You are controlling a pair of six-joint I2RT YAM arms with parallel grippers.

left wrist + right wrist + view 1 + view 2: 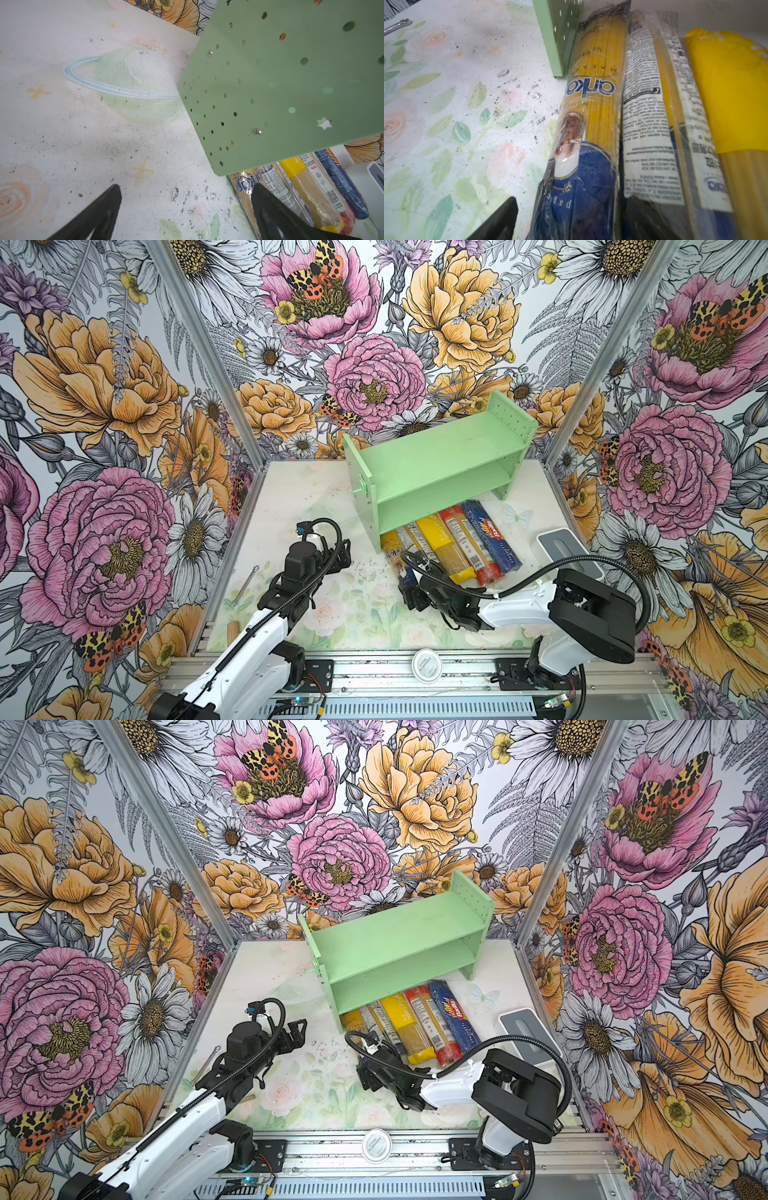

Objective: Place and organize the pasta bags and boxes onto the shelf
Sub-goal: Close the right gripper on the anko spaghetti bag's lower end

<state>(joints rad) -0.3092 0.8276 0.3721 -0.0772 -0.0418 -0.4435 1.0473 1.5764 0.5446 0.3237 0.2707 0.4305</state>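
None of the five pasta packs (440, 541) is on the shelf (436, 456) yet. They lie side by side on the bench (291, 497), far ends tucked under its lower board. The right hand (572, 200), wide open, straddles the leftmost clear pack (591, 99) without gripping it. The next move is probably to close and lift. The left hand (186, 187) hangs open and empty.
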